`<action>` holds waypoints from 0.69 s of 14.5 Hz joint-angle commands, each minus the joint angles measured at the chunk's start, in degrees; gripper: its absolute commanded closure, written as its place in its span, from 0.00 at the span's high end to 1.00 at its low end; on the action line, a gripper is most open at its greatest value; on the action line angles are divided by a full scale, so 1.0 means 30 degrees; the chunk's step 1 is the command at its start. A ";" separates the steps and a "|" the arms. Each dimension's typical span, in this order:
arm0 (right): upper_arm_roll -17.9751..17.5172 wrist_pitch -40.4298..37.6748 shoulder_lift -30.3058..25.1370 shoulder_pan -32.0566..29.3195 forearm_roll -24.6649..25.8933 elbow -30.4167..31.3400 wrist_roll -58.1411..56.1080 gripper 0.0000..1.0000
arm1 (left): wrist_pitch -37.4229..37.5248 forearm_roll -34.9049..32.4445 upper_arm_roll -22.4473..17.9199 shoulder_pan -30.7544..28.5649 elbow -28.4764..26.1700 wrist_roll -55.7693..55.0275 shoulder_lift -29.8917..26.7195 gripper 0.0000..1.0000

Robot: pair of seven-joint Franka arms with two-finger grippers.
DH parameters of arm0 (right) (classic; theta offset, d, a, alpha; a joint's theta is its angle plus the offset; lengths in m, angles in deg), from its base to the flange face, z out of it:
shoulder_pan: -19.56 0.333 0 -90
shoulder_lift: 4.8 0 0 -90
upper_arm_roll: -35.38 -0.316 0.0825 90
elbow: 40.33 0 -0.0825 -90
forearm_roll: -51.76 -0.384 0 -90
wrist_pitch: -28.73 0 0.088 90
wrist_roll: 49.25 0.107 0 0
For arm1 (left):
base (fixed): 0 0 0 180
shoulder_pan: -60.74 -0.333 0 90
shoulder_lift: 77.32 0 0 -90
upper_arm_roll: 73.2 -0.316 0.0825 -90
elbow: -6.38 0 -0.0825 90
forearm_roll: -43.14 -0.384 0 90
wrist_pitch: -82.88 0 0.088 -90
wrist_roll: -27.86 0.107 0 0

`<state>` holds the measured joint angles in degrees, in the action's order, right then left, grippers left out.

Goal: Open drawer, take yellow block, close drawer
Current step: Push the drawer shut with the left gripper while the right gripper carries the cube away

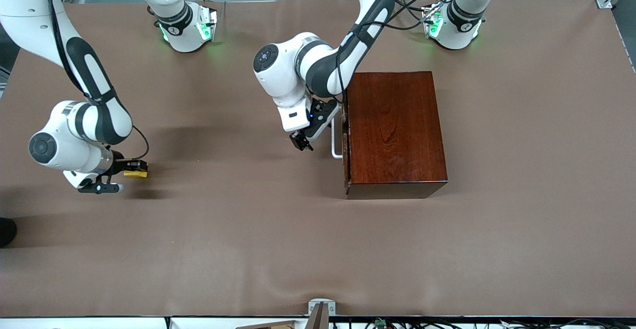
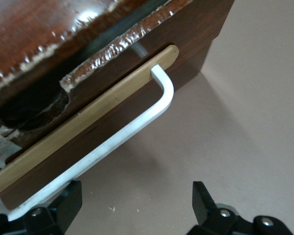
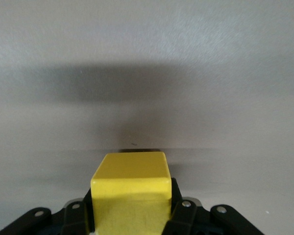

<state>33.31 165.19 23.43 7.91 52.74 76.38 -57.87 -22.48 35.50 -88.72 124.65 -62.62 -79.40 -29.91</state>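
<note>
Yellow block (image 3: 132, 191) clamped between the right gripper's (image 1: 135, 167) fingers, over bare table (image 1: 248, 239) toward the right arm's end, well apart from the box. Drawer (image 2: 88, 120) still slightly open in the dark wooden box (image 1: 395, 130), white handle (image 1: 336, 140) just beside the left gripper (image 1: 301, 141). Left fingers (image 2: 206, 198) spread wide, gripping nothing, near the handle without touching.

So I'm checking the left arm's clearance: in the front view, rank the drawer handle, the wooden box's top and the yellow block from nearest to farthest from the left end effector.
1. White drawer handle: right beside the open left end effector, on the box's front.
2. Wooden box top: just past the handle.
3. Yellow block: farthest, held in the right end effector toward the right arm's end of the table.
</note>
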 commanded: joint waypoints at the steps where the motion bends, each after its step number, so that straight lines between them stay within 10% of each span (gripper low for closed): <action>1: -0.0392 0.0334 -0.0563 -0.0336 0.0318 0.0736 0.0087 0.59 | 0.1221 -0.0529 -0.0014 -0.0093 -0.0203 -0.0250 -0.0307 1.00; 2: -0.0392 0.0305 -0.0563 -0.0365 0.0318 0.0707 0.0088 1.00 | 0.1311 -0.0529 -0.0014 -0.0122 -0.0203 -0.0309 -0.0307 1.00; 10: -0.0597 -0.3288 -0.2143 0.0101 0.0289 -0.1630 0.0058 1.00 | -0.0386 0.0201 0.0075 -0.0210 0.0061 -0.0398 -0.1388 1.00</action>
<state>32.17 161.07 20.01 7.99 52.74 74.24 -57.86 -23.12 35.59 -88.68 124.30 -61.87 -79.82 -30.83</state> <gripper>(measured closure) 0.000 0.000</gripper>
